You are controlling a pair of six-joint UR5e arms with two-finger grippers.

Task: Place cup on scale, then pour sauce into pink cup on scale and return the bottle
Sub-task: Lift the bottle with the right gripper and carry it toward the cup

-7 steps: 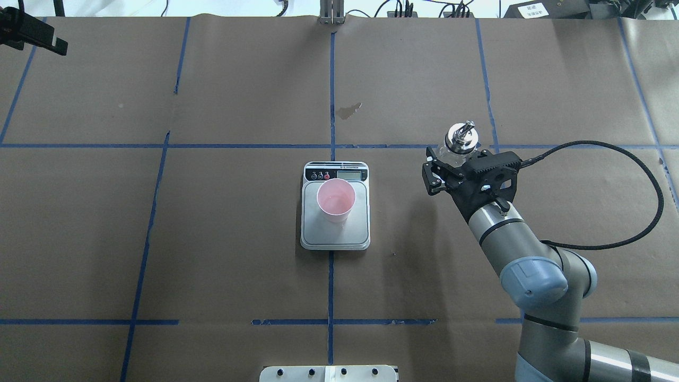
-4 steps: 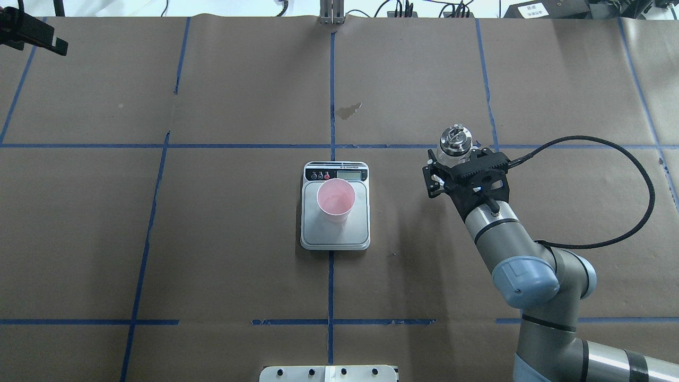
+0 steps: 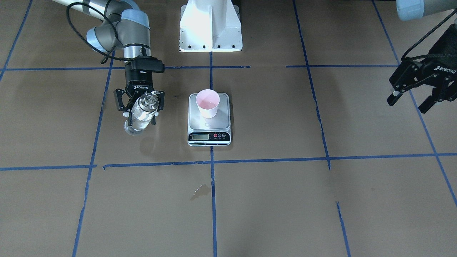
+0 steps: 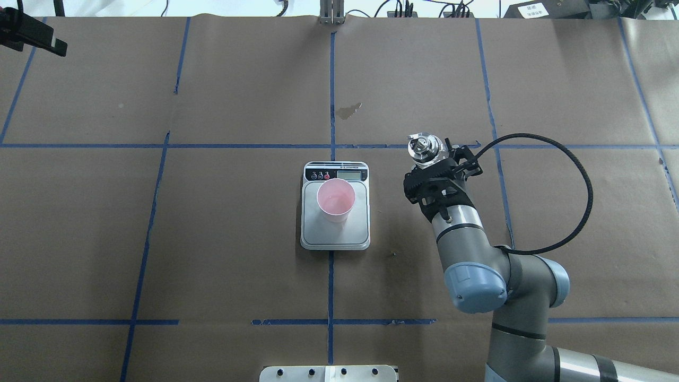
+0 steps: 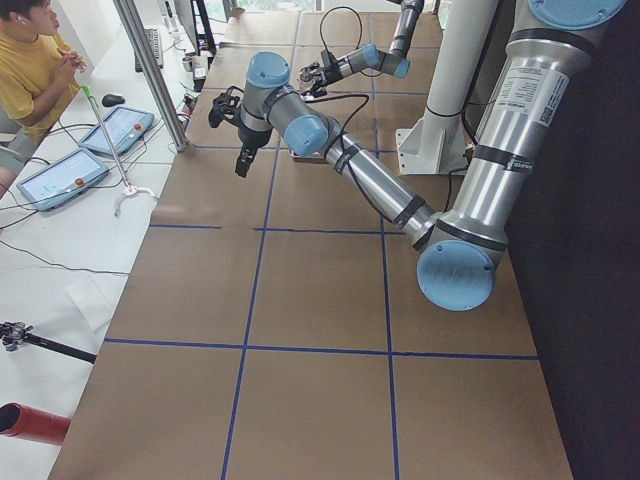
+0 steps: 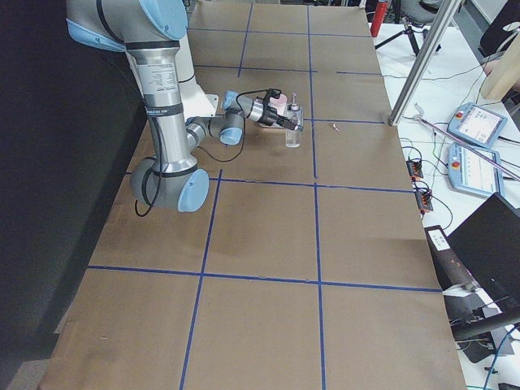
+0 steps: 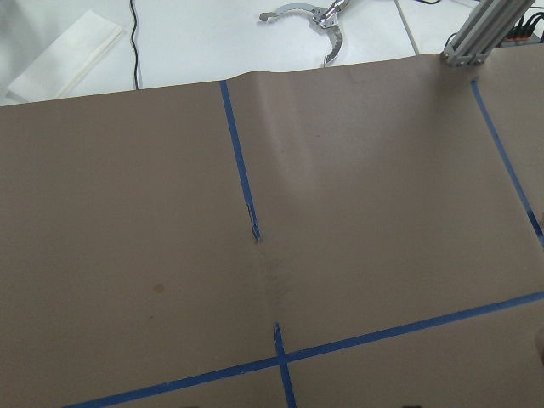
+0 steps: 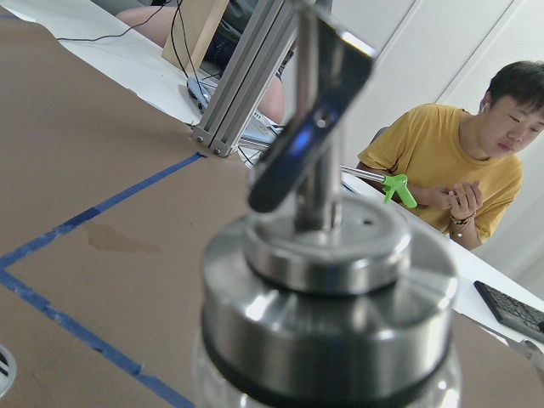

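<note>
The table (image 4: pixel 238 95) is covered in brown paper with blue tape lines. The right arm (image 4: pixel 467 239) reaches forward over it. The left arm (image 3: pixel 417 9) is well off to the other side.

The scale (image 4: pixel 335 233) lies flat, near the right gripper (image 4: pixel 436 159) on its inner side but apart from it, with its display end turned away from the robot.

The bottle (image 3: pixel 141 112) is in that gripper. Its long axis runs close to vertical, with the silver spout cap (image 4: pixel 423 147) on top and pointing up and the base toward the table. In the front view the bottle's shadow lies apart from its base. Clear sauce (image 3: pixel 135 125) shows through the glass.

The cup (image 4: pixel 336 200) stands upright and mouth up on the scale's platform, toward the display end, beside the held bottle and not touching it.

The right gripper's fingers (image 3: pixel 122 103) are held well apart by the bottle's body, gripping it from either side, below the cap. The left gripper (image 3: pixel 408 104) hangs with its fingers spread wide, holding nothing.
</note>
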